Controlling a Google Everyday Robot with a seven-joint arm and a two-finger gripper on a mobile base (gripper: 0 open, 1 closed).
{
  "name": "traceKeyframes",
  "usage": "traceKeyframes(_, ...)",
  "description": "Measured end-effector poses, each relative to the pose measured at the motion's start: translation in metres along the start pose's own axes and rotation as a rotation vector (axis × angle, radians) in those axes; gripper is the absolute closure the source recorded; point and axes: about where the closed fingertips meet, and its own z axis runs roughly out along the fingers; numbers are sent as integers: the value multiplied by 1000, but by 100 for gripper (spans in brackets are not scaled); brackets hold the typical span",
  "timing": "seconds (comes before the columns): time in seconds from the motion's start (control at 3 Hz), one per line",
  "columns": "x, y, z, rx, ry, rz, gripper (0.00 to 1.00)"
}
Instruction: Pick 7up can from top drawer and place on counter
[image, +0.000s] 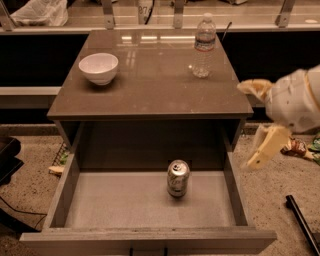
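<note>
The 7up can (178, 178) stands upright on the grey floor of the open top drawer (115, 205), a little right of its middle. The glossy brown counter (150, 85) lies above and behind it. My gripper (255, 125) comes in from the right edge, beside the cabinet's right side, level with the counter's front corner. It is open and empty: one cream finger (254, 87) points left above, the other (262, 150) hangs lower. It is well to the right of the can and above it.
A white bowl (98, 68) sits at the counter's left and a clear water bottle (203, 45) at its back right. Litter lies on the speckled floor at right (300, 147). A dark rod (302, 222) lies at lower right. A dark object (7, 160) sits at the left edge.
</note>
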Motion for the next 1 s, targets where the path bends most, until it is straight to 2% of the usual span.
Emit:
traceKeyframes(0.67, 17, 20, 87, 28, -456, -34, 0)
traceKeyframes(1.0, 17, 20, 87, 28, -456, -36, 0)
